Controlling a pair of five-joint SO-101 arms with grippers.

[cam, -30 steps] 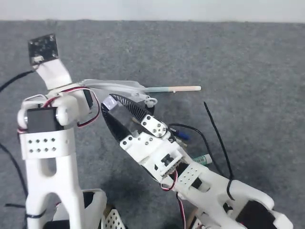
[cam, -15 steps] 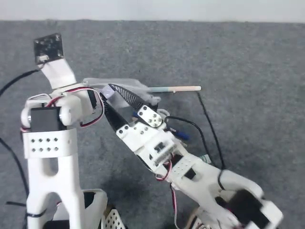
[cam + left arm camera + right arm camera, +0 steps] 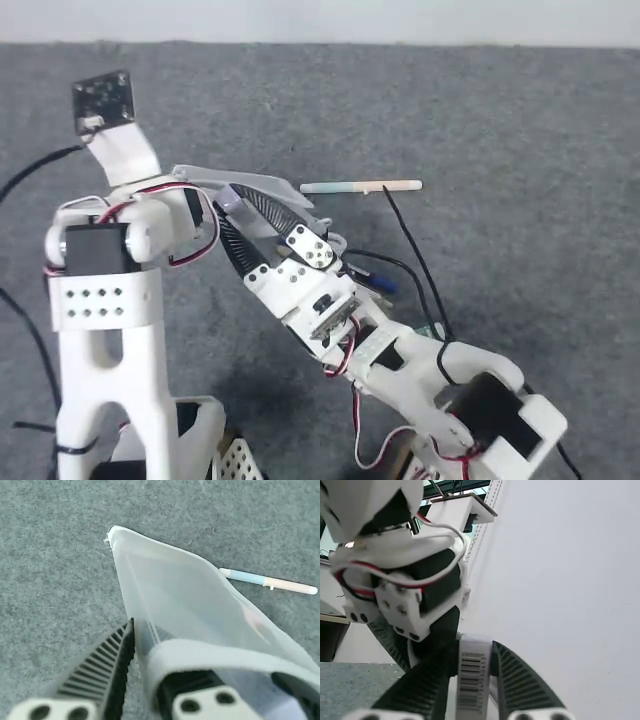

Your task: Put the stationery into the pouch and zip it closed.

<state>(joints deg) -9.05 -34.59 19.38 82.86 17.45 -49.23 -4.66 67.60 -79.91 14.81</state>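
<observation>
The translucent white pouch [image 3: 262,182] [image 3: 175,595] hangs above the table with its mouth toward the arms. My left gripper [image 3: 205,188] [image 3: 137,630] is shut on the rim of that mouth. My right gripper [image 3: 238,212] [image 3: 470,652] is shut on a white stationery piece with a barcode label [image 3: 469,680]; its lavender end [image 3: 229,198] sits right at the pouch mouth. Whether it is inside, I cannot tell. A pastel pen [image 3: 360,186] [image 3: 270,581] lies on the grey mat just beyond the pouch.
A blue item [image 3: 385,284] and a small green item [image 3: 430,331] lie on the mat beside the right arm, partly hidden by its cables. A black cable [image 3: 415,255] runs up close to the pen. Open grey mat [image 3: 520,130] stretches to the right and far side.
The right arm has swung left and forward, bringing the held piece up to the pouch mouth. Early on, the left arm shifted slightly to the right; since then it has kept still.
</observation>
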